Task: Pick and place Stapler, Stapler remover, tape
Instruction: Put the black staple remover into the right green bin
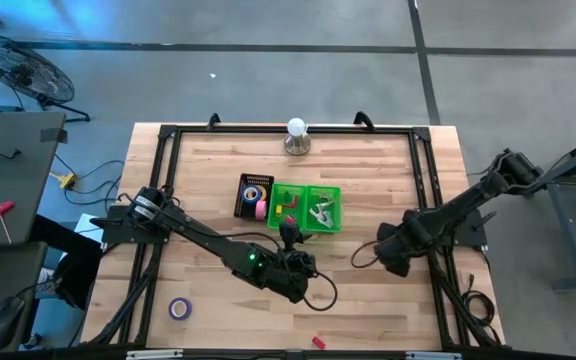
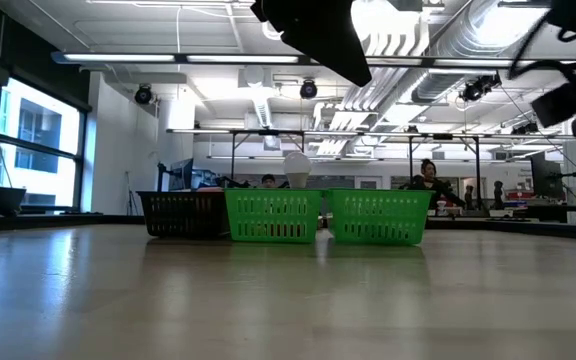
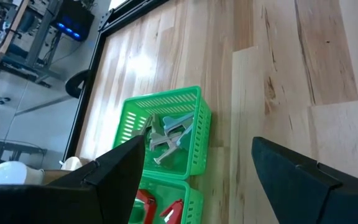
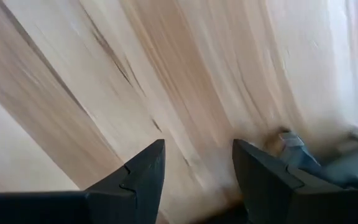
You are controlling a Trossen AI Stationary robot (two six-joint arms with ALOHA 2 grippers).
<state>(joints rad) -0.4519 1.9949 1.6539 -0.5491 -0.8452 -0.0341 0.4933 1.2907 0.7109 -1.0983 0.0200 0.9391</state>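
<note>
The light comes from above, from long ceiling lamps [image 2: 268, 58] in the room behind my table [image 1: 368, 290]. It is bright and even on the wood. A pale glare lies on the boards near the green basket [image 3: 194, 146] in my left wrist view. My right wrist view is blurred, the wood grain smeared. In the low view my arms are only dark shapes against the lamps.

Left gripper [image 1: 290, 236] fingers [image 3: 114, 171] spread wide — empty, right gripper [image 1: 386, 250] fingers parted, low over the wood
</note>
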